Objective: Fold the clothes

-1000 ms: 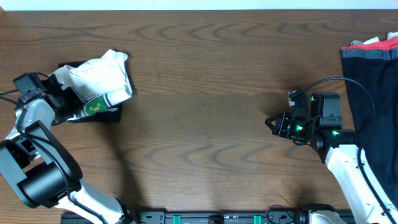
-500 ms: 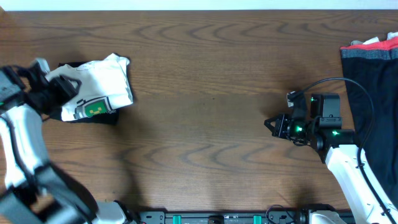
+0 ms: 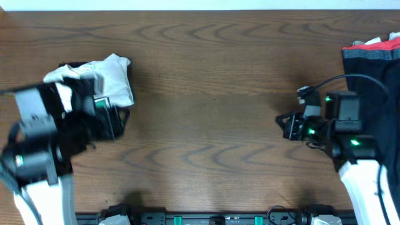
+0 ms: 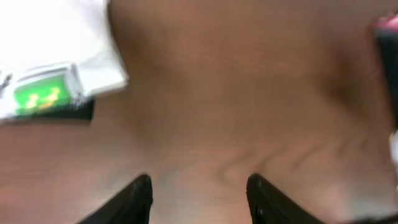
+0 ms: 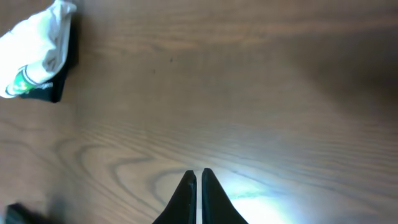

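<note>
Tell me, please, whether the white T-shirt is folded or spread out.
Folded into a compact, slightly rumpled bundle, not spread: the white T-shirt lies on a black garment with its logo patch showing.

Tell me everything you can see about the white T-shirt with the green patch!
The white fabric T-shirt looks soft and crumpled, bunched into a loose, rumpled bundle rather than lying flat. A small green-and-white logo patch shows at its edge. It lies at the left end of the brown wooden table, on top of a folded black garment whose edge peeks out beneath it.

Wooden table holds black shirt, dark garments.
</note>
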You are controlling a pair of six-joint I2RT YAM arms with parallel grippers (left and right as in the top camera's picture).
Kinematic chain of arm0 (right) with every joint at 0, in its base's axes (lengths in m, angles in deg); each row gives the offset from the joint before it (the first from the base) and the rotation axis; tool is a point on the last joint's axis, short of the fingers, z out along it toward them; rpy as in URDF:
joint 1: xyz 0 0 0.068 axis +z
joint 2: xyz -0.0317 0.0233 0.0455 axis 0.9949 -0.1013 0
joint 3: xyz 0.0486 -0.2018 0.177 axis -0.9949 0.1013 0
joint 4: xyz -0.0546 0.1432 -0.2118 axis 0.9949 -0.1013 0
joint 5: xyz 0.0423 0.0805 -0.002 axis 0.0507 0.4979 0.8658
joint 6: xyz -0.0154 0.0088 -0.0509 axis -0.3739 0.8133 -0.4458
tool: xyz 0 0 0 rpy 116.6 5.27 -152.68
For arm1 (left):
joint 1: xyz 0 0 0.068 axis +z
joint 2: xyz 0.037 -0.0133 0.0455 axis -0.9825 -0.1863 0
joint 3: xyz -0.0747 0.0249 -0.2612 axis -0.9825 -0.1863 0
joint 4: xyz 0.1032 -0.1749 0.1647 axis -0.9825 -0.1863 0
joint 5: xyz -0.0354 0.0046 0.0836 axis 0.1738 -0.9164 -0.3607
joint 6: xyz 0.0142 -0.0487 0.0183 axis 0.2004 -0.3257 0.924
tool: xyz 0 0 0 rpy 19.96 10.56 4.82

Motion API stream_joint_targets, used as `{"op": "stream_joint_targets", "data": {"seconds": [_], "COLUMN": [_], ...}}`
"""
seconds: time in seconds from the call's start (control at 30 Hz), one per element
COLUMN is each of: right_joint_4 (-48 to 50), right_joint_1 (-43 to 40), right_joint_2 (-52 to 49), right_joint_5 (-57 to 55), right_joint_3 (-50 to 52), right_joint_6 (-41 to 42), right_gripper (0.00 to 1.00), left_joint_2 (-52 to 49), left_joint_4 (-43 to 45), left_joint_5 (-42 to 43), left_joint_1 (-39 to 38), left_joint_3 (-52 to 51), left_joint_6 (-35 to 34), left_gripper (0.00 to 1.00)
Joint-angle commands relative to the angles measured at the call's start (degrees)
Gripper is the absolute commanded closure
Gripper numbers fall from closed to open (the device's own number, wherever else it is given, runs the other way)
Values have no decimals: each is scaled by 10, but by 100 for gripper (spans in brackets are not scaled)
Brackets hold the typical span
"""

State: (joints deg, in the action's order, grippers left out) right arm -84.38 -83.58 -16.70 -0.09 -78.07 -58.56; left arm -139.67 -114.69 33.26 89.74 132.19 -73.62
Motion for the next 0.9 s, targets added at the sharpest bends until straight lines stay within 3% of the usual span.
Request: {"op": "stream_joint_targets", "data": {"seconds": [0.0, 0.07, 0.13, 0.17, 0.2, 0.23, 0.27, 0.63, 0.87], "right_joint_4": [-27, -30, -30, -33, -37, -41, -43, -133, -141], "right_joint_1": [-4, -4, -4, -4, -4, -4, -4, -4, -4], "right_joint_2": [46, 71, 97, 110, 121, 131, 138, 157, 157], "right_joint_5": [-74, -74, -74, -74, -74, -74, -74, -65, 107], "right_joint_3": [-51, -61, -62, -62, -62, -62, -62, -62, -62], "right_joint_6": [-33, -32, -32, -32, -32, -32, -32, -32, 0], "right_gripper": [93, 86, 72, 60, 45, 31, 1, 1, 1], "left_joint_2": [47, 73, 96, 107, 115, 123, 129, 135, 135], "left_joint_4": [-45, -70, -86, -91, -92, -92, -92, -90, -90], "left_joint_5": [-153, -174, -178, -178, -181, -182, -182, -180, -180], "left_joint_1": [-25, -28, -28, -28, -28, -28, -28, -28, -28], "left_joint_3": [4, 3, 3, 3, 3, 3, 3, 3, 3], "left_joint_6": [-39, -45, -45, -45, -45, -45, -44, -44, -44], "left_gripper": [49, 48, 33, 14, 2, 2, 2, 2, 2]}}
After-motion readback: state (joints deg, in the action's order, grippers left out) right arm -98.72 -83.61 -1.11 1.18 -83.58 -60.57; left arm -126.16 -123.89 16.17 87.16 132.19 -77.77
